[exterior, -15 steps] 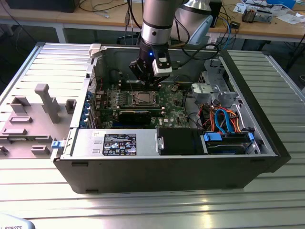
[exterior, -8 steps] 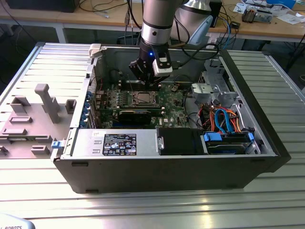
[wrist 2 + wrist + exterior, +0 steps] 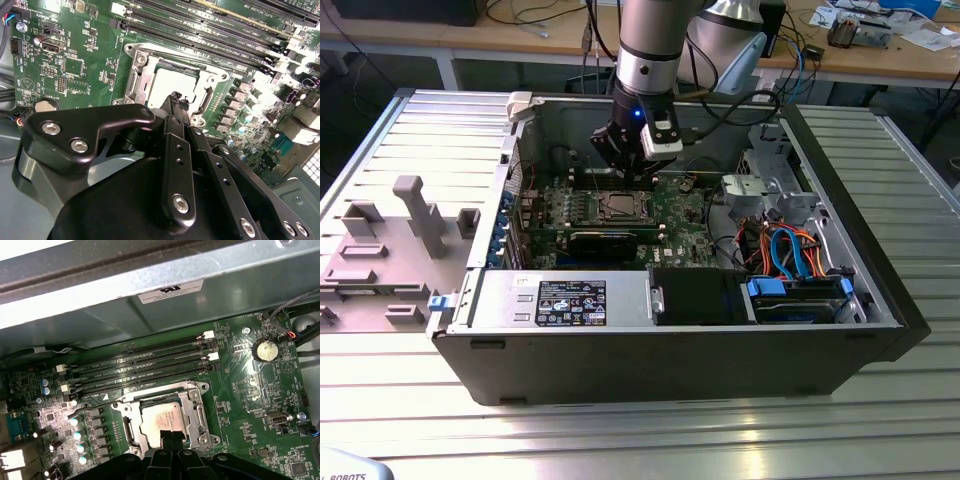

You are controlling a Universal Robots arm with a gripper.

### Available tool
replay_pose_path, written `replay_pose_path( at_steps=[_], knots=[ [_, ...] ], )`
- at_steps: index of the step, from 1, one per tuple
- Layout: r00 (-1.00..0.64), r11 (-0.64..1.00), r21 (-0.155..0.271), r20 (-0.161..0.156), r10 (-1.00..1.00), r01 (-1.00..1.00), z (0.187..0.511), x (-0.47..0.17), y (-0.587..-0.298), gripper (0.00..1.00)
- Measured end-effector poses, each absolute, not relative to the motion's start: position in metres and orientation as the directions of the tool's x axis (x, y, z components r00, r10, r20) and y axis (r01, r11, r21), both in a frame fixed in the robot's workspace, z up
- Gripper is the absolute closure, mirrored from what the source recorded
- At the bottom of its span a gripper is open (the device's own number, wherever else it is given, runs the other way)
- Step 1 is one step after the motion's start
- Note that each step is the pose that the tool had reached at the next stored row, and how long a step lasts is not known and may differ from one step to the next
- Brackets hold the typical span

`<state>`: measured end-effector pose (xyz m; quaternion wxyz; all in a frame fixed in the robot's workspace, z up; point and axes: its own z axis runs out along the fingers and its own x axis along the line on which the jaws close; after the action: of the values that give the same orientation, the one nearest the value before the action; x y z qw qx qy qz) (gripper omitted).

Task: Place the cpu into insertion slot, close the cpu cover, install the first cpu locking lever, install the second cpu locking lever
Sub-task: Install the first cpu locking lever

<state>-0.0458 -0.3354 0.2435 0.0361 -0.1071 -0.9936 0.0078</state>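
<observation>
We're looking down into the open computer case (image 3: 650,330), where the gripper (image 3: 175,100) is hovering low over the insertion slot (image 3: 167,417) near the middle of the green circuit board (image 3: 250,390). The cpu (image 3: 162,421) is sitting in the slot already, and the cpu cover (image 3: 137,82) is looking closed around it, so 2 steps seem done. We're judging both levers still outstanding. The fingers are pressed together, pinching nothing.

We see a matt black plastic-looking claw (image 3: 175,100) with shiny steel screws, the cpu (image 3: 162,420) with its dull silvery metal top, the cpu cover (image 3: 197,412) of bright bare metal, a glossy green circuit board (image 3: 250,405), a ribbed brushed-metal worktop (image 3: 880,420)
</observation>
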Motion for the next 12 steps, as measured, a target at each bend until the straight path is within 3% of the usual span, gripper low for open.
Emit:
replay_pose_path(
  at_steps=[12],
  knots=[
    [-0.978,0.981,-0.023,0.07,0.195,0.194,0.2435,-0.0458,-0.3354,0.89]
  ],
)
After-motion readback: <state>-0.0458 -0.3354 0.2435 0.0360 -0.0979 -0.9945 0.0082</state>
